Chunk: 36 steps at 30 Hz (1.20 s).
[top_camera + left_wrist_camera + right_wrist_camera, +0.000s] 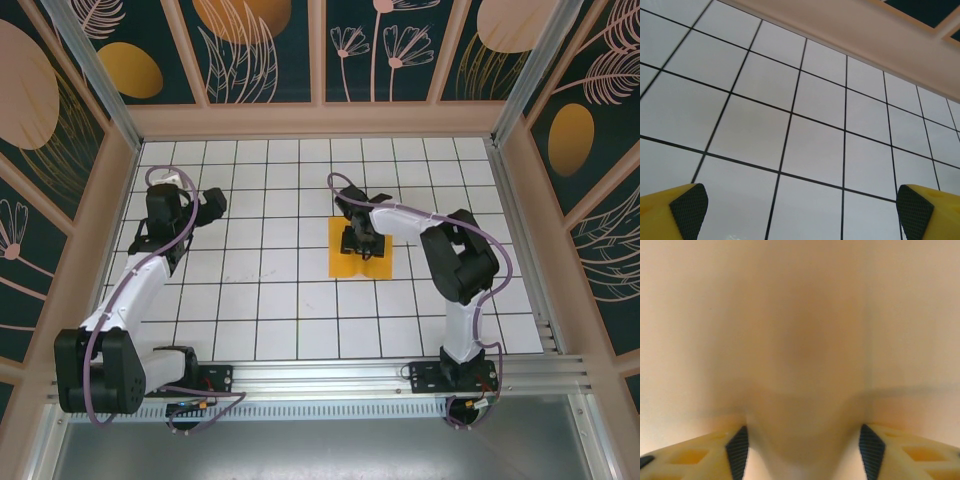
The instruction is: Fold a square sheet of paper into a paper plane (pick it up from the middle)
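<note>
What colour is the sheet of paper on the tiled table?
Bright orange-yellow, plain with no pattern. The square sheet of paper shows best in the top external view.

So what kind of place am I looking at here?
Probably a robot test booth: left arm and right arm bolted beside a white gridded table, leaf-patterned panels walling it in, an orange paper square on it.

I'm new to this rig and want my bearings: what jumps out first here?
The bright orange square sheet of paper lies on the white tiled table, right of centre, with the right gripper down over its middle. Over on the left, the left gripper hangs wide open above the table.
</note>
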{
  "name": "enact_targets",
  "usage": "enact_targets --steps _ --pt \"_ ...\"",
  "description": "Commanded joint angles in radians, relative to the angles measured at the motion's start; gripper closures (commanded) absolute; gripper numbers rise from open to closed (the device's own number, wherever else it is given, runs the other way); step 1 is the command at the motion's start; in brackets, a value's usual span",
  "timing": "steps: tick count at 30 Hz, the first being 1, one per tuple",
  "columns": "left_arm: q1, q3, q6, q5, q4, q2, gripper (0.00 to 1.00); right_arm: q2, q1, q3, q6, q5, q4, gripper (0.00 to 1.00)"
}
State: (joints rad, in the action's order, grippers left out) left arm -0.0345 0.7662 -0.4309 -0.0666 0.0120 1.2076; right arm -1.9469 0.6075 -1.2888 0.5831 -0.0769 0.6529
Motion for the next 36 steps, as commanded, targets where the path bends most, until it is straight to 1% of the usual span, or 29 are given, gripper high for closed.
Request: enact_targets --steps 1,2,4,5,6,7,9,10,14,15,16,17,21,23,26,30,33,36 --pt "0.005 0.023 0.005 -0.112 -0.007 0.023 0.02 0.017 -0.008 0.039 0.005 0.053 -0.09 0.45" --pt "0.006 0.02 -0.002 -0.134 -0.013 0.029 0.02 0.037 -0.009 0.049 0.0 0.058 -0.118 0.48" --pt "0.005 0.007 -0.036 -0.185 -0.035 0.046 0.02 0.091 -0.02 0.09 -0.005 0.156 -0.206 0.57" --pt "0.005 -0.003 -0.059 -0.211 -0.053 0.055 0.03 0.115 -0.029 0.114 -0.006 0.218 -0.256 0.64" --pt "0.005 -0.018 -0.085 -0.245 -0.078 0.064 0.04 0.141 -0.042 0.147 -0.004 0.308 -0.327 0.7" --pt "0.005 -0.03 -0.117 -0.274 -0.102 0.074 0.06 0.164 -0.054 0.178 0.004 0.399 -0.391 0.72" --pt "0.0 -0.062 -0.178 -0.327 -0.162 0.088 0.08 0.199 -0.055 0.225 0.022 0.533 -0.509 0.72" --pt "-0.009 -0.08 -0.206 -0.337 -0.195 0.09 0.09 0.215 -0.055 0.243 0.028 0.59 -0.555 0.72" --pt "-0.074 -0.118 -0.277 -0.315 -0.265 0.1 0.11 0.272 -0.055 0.309 0.05 0.786 -0.719 0.72" --pt "-0.103 -0.123 -0.293 -0.307 -0.281 0.108 0.11 0.281 -0.055 0.331 0.061 0.824 -0.76 0.72" --pt "-0.126 -0.127 -0.309 -0.306 -0.297 0.12 0.12 0.285 -0.082 0.345 0.069 0.848 -0.785 0.72" --pt "-0.152 -0.132 -0.325 -0.305 -0.317 0.136 0.12 0.283 -0.087 0.358 0.075 0.862 -0.797 0.71" --pt "-0.231 -0.162 -0.399 -0.292 -0.402 0.197 0.17 0.231 -0.113 0.368 0.058 0.822 -0.738 0.71" --pt "-0.259 -0.177 -0.425 -0.283 -0.447 0.224 0.18 0.203 -0.119 0.361 0.033 0.766 -0.693 0.7" --pt "-0.296 -0.177 -0.446 -0.281 -0.482 0.266 0.19 0.167 -0.118 0.34 -0.015 0.677 -0.629 0.67" --pt "-0.327 -0.163 -0.455 -0.267 -0.493 0.301 0.2 0.143 -0.12 0.301 -0.069 0.513 -0.528 0.56" --pt "-0.342 -0.156 -0.466 -0.272 -0.503 0.319 0.2 0.144 -0.119 0.276 -0.102 0.417 -0.466 0.46" --pt "-0.355 -0.144 -0.469 -0.283 -0.503 0.338 0.2 0.16 -0.121 0.269 -0.115 0.378 -0.444 0.38"
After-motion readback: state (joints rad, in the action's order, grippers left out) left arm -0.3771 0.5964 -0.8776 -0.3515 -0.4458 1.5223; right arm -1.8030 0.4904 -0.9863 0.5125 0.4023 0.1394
